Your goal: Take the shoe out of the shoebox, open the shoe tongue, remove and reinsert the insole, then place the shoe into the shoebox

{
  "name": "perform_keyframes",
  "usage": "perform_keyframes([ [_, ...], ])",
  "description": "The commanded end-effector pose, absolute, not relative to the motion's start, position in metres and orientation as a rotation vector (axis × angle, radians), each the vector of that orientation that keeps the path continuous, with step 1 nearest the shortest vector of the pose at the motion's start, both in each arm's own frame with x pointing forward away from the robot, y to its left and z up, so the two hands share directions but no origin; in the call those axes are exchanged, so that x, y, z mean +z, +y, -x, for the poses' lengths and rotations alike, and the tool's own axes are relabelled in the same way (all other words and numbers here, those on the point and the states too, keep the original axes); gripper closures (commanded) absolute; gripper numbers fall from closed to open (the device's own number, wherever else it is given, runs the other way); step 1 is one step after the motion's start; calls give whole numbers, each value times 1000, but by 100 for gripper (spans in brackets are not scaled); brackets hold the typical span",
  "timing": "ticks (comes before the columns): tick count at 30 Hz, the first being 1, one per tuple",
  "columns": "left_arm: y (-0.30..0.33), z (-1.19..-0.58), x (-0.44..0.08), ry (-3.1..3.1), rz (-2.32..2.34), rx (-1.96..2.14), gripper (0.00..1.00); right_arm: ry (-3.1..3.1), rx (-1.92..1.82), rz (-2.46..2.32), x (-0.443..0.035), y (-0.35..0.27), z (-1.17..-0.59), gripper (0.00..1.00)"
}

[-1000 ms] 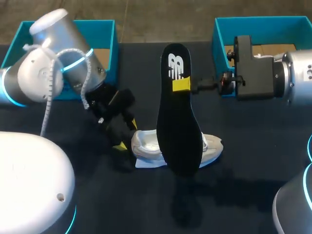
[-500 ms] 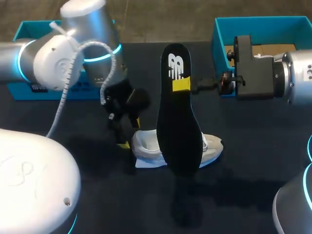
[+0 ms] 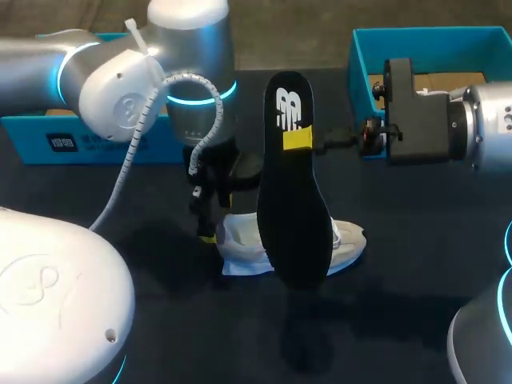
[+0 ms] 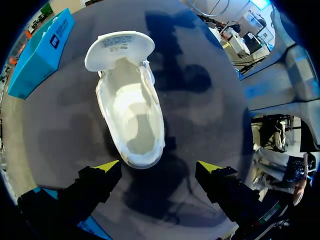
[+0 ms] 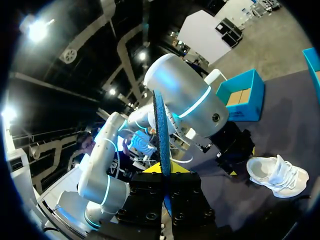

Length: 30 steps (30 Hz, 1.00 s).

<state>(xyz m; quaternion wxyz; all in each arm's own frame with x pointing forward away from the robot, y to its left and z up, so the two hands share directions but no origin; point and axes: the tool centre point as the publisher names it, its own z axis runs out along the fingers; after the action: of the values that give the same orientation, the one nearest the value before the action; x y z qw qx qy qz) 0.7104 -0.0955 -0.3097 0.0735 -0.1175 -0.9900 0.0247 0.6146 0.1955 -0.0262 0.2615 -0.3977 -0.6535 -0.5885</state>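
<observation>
A white shoe [image 3: 244, 244] lies on the dark table, half hidden behind the black insole [image 3: 292, 208]. That insole stands upright above the shoe, and my right gripper [image 3: 300, 139] is shut on it near its upper end. In the right wrist view the insole [image 5: 161, 130] shows edge-on between that gripper's [image 5: 163, 172] fingers, with the shoe [image 5: 277, 175] beyond it. My left gripper [image 3: 216, 218] hangs open just beside the shoe's heel. In the left wrist view the shoe [image 4: 131, 115] lies ahead of the open left gripper [image 4: 158, 167], its inside bare and its tongue [image 4: 119, 45] folded back.
An open teal shoebox [image 3: 480, 40] stands at the back right behind my right arm. A second teal box part [image 3: 80, 140] sits at the back left, behind my left arm [image 3: 152, 72]. Bare table lies in front of the shoe.
My left arm has turned its open gripper a little, keeping it beside the shoe's heel. The right arm and the insole have not moved.
</observation>
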Motion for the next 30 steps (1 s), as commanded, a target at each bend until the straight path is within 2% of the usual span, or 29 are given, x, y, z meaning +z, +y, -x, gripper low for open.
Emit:
perform_keyframes([
  [1,-92,-708,-311,-2975,351,94,0,-1767,-1594,1081,-27,198,-614,100],
  [30,-90,-706,-308,-3009,354,125,0,-1767,-1594,1081,-27,198,-614,100],
])
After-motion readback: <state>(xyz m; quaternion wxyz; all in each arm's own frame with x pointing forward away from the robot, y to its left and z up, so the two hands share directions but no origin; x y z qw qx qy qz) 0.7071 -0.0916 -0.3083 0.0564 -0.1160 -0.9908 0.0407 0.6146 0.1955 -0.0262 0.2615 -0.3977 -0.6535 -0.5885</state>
